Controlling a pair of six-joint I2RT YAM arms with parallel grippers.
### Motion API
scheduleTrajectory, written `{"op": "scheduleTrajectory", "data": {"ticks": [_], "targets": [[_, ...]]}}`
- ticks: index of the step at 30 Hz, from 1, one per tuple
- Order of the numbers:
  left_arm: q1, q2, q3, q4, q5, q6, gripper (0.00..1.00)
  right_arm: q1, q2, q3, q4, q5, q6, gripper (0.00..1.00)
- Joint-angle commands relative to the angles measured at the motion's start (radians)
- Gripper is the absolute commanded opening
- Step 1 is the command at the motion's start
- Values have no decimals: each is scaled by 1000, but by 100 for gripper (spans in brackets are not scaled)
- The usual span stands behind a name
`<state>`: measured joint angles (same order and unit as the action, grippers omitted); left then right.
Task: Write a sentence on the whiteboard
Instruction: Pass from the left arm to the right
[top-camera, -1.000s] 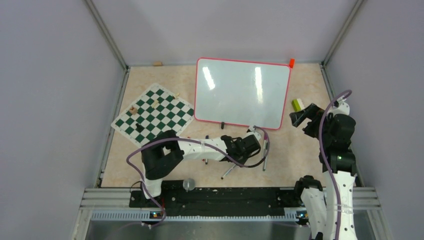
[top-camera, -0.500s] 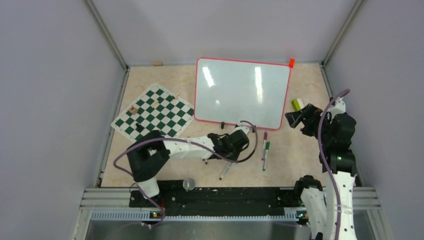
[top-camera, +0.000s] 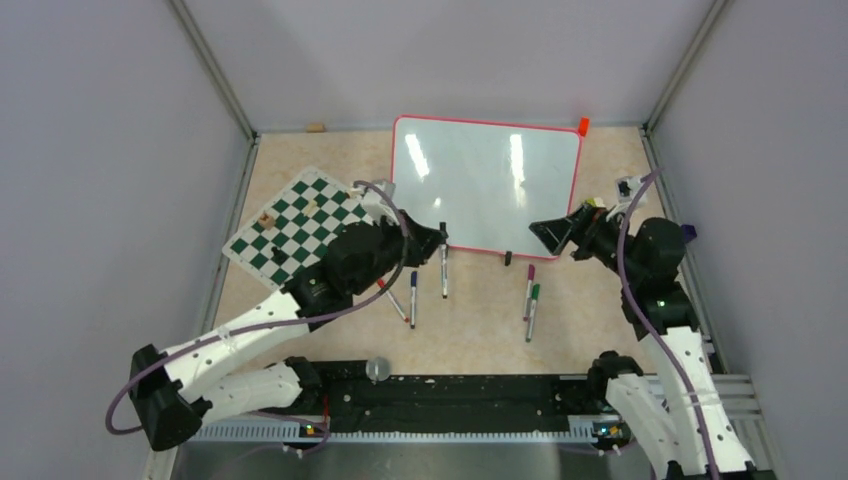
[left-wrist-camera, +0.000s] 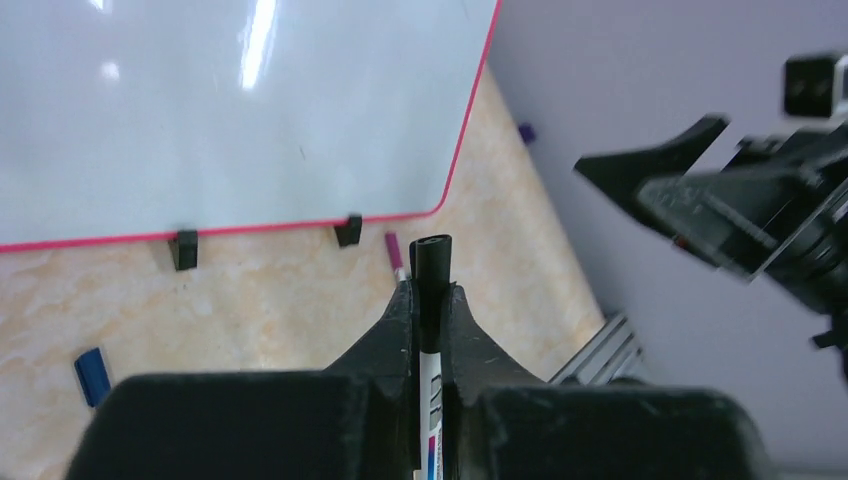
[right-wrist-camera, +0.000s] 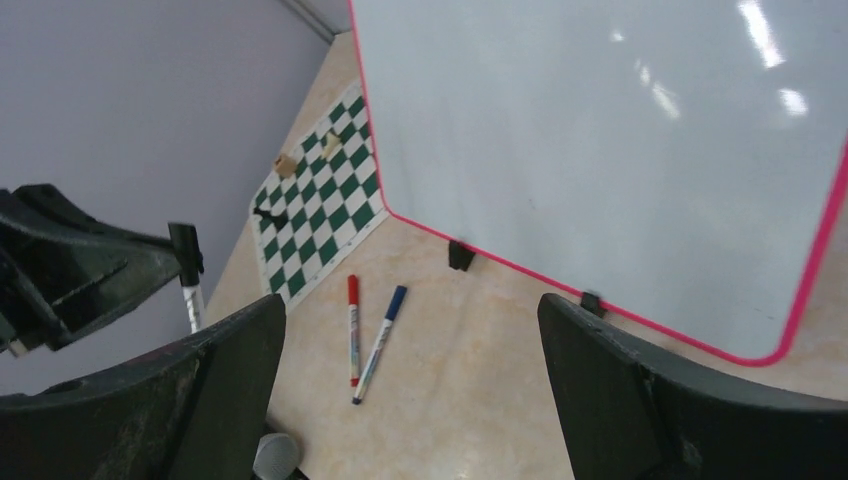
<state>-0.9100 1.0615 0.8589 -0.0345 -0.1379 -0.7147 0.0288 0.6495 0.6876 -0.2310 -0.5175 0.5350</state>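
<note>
The whiteboard (top-camera: 487, 185), glossy white with a thin red frame, stands at the back middle, and its face is blank. It also shows in the left wrist view (left-wrist-camera: 230, 110) and the right wrist view (right-wrist-camera: 620, 150). My left gripper (top-camera: 436, 239) is raised in front of the board's lower left corner, shut on a black-capped marker (top-camera: 444, 272). In the left wrist view the marker (left-wrist-camera: 432, 262) sticks out past the closed fingers (left-wrist-camera: 399, 330). My right gripper (top-camera: 553, 232) hangs open and empty by the board's lower right corner, its fingers (right-wrist-camera: 240, 360) wide apart.
A red marker (top-camera: 392, 298) and a blue marker (top-camera: 412, 298) lie on the table below the left gripper. A purple marker (top-camera: 529, 278) and a green marker (top-camera: 532, 305) lie further right. The chess mat (top-camera: 290, 235) with a few pieces lies at the left. A red block (top-camera: 583, 125) sits at the board's far right corner.
My left arm has risen from the table among the markers and swung left with the black-capped marker in its grip. My right gripper has moved left toward the board's lower right corner.
</note>
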Motion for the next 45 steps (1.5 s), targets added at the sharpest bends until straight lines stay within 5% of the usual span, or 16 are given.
{"op": "scheduleTrajectory", "data": {"ticks": [1, 13, 19, 35, 37, 41, 45], "targets": [[68, -100, -84, 215, -92, -158, 0, 142, 32, -30, 271, -1, 78, 94], [224, -90, -158, 450, 13, -498, 0, 627, 269, 63, 465, 205, -1, 81], [227, -85, -274, 634, -23, -626, 0, 687, 344, 50, 595, 364, 88, 57], [228, -31, -391, 908, -40, -808, 0, 905, 453, 48, 770, 691, 21, 56], [227, -19, -396, 936, -34, -805, 0, 908, 462, 45, 788, 704, 32, 53], [227, -3, -410, 991, -28, -813, 0, 929, 465, 33, 828, 763, 50, 32], [227, 5, -418, 1008, -23, -829, 0, 941, 473, 34, 852, 799, 50, 31]]}}
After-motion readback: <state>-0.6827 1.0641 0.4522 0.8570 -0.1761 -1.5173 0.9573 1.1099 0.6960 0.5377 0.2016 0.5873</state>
